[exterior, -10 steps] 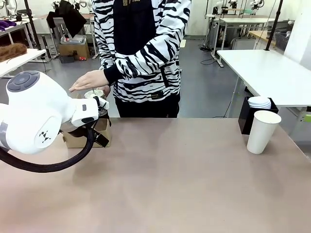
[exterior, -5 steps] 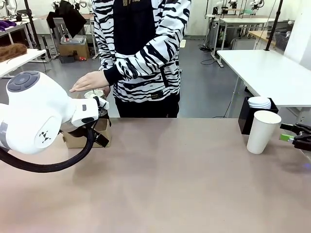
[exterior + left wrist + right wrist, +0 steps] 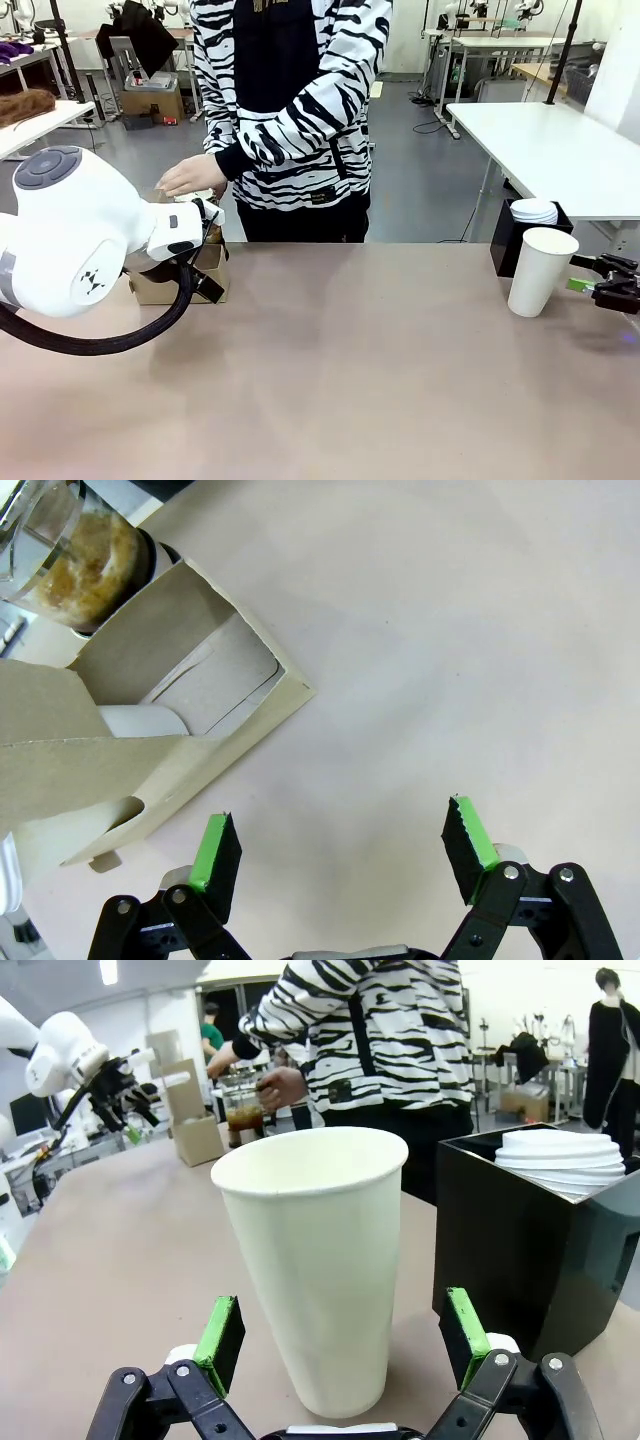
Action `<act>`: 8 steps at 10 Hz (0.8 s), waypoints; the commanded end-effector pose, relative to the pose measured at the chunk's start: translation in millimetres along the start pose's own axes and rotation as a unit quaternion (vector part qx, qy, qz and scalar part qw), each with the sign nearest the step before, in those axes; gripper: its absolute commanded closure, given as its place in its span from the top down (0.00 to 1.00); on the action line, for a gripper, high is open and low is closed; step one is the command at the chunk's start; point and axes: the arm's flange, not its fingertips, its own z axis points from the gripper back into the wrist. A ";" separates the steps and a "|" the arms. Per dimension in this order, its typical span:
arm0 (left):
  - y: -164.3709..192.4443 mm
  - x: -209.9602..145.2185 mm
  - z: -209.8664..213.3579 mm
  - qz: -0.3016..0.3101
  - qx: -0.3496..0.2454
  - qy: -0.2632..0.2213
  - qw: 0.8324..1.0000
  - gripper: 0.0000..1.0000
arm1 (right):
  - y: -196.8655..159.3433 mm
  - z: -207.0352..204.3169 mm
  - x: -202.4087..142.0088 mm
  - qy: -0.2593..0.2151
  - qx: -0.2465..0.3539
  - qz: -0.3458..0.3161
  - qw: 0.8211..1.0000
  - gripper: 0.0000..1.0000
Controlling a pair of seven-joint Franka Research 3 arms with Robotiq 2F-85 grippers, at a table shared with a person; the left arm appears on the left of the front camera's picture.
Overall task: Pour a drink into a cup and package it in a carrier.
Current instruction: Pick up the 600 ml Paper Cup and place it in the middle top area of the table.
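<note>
Right gripper (image 3: 598,285) has advanced toward the cup (image 3: 540,270), jaws spread, nothing gripped — pickup appears imminent. Left gripper (image 3: 340,845) hangs released beside the carrier (image 3: 180,610). Beyond, the person's hand (image 3: 192,175) has lowered over the drink (image 3: 90,555) behind it.

front: across table (image 3: 350,350) | left wrist: down, near carrier (image 3: 190,630) | right wrist: level, close to cup (image 3: 310,1260) | shared: carrier

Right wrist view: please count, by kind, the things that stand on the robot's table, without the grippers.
Paper cup: 1
Black box: 1
Stack of white lids: 1
Cardboard carrier: 1
Glass carafe of brown drink: 1
Total: 5
</note>
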 end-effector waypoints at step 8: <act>0.0 -0.1 0.4 0.000 -0.001 -0.001 1.000 1.00 | 14.8 -56.3 -14.6 0.019 0.005 0.012 1.000 1.00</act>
